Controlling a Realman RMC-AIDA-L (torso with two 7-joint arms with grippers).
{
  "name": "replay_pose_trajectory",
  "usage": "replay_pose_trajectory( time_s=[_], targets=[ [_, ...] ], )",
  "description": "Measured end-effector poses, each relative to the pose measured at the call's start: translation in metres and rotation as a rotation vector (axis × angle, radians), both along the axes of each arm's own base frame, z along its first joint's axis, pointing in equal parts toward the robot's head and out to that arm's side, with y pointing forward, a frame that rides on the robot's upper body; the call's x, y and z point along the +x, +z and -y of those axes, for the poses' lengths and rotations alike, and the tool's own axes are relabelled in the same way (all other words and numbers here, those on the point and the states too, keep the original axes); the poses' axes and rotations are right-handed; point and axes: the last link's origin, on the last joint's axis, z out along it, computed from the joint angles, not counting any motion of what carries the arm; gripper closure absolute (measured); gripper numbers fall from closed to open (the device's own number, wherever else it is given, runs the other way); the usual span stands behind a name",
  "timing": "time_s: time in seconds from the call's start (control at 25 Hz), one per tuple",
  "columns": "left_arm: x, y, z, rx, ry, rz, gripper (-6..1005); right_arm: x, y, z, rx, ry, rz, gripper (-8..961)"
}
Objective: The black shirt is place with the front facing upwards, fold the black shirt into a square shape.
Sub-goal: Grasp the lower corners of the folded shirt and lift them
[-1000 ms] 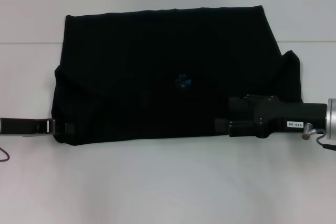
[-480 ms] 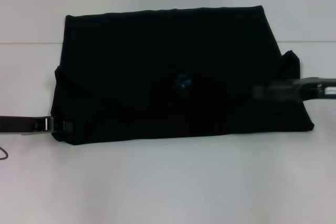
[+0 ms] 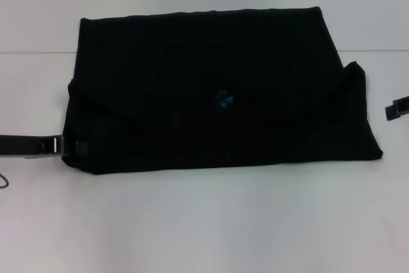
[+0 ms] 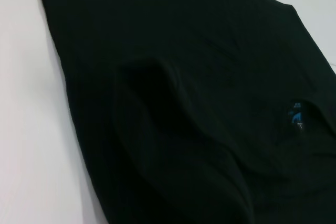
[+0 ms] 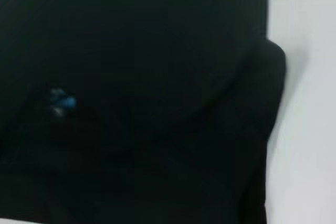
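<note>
Left tool: at the left edge of the head view, low over the tabletop, its tip touching the near left corner of the shirt. Whether its fingers grip the cloth cannot be told.

Shirt: lies flat at the middle of the tabletop, already folded into a wide band. Its long axis runs left to right across the head view. Plain black cloth faces up, and the small blue label shows near the middle. Both side edges carry angled folded flaps; the right flap reaches a point at the right edge.

Right tool: only its tip shows at the right edge of the head view, just beside the shirt's right edge but apart from it. How far it is open cannot be told. It holds nothing that can be seen.

Change: one second ago the right tool lay over the shirt's near right part; half a second ago it was drawing back across the right flap; now it is off the cloth. The left tool and the shirt have kept their places.
</note>
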Motion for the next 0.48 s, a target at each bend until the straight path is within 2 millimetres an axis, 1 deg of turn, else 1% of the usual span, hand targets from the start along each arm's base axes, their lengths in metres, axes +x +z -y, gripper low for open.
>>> replay_pose_trajectory(
  time_s=[0.12,0.28,0.36,0.4,0.48],
  targets=[
    [0.001,0.001,-0.001,0.002,-0.002,0.000,970,0.002,-0.012,-0.004,-0.024,-0.005,0.023,53],
    [0.001,0.002,-0.002,0.012,-0.001,0.005,970,0.011,-0.031,-0.009,-0.018,-0.022,0.019,57],
    [0.001,0.003,-0.003,0.018,0.001,0.009,970,0.017,-0.043,-0.013,-0.015,-0.030,0.013,59],
    [0.001,0.004,-0.003,0.019,0.001,0.009,969,0.017,-0.043,-0.013,-0.015,-0.030,0.013,60],
    [0.000,0.004,-0.003,0.021,0.002,0.009,969,0.017,-0.050,-0.015,-0.007,-0.028,0.008,62]
  ],
)
